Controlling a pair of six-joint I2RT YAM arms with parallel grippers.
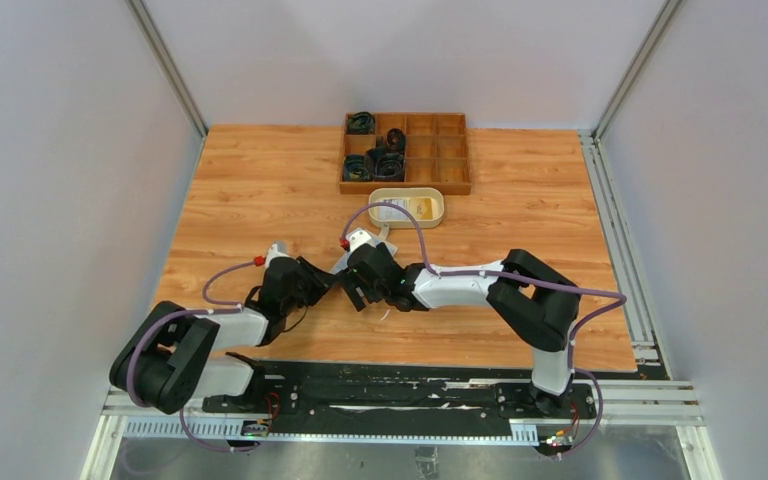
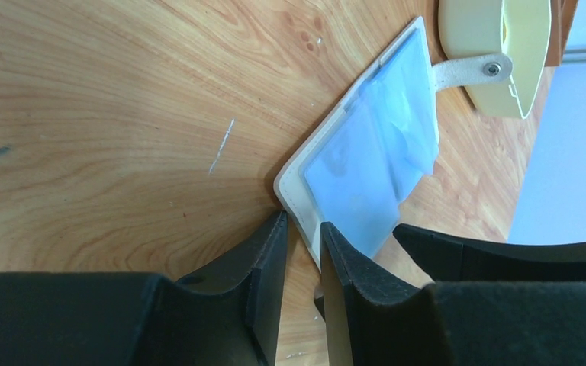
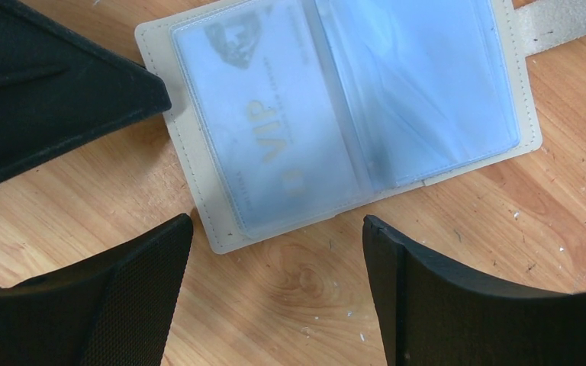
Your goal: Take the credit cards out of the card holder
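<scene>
The card holder (image 3: pixel 198 191) lies open and flat on the wood, with its closure tab (image 2: pixel 465 70) pointing at the cream dish. A pale blue-grey credit card marked VIP (image 3: pixel 267 137) sits in the clear pocket on the left half, and the pocket on the right half is empty. My left gripper (image 2: pixel 301 225) is low at the holder's corner. Its jaws stand a narrow gap apart across the border, and one fingertip (image 3: pixel 149 95) touches the left edge. My right gripper (image 3: pixel 275 229) hangs wide open just over the near edge, holding nothing. In the top view the two grippers (image 1: pixel 345 280) hide most of the holder.
A cream oval dish (image 1: pixel 407 207) stands just beyond the holder. Behind the dish is a wooden compartment tray (image 1: pixel 450 150) holding dark coiled items. Metal rails run along the table's right side (image 1: pixel 615 220), and the arm bases fill the near edge.
</scene>
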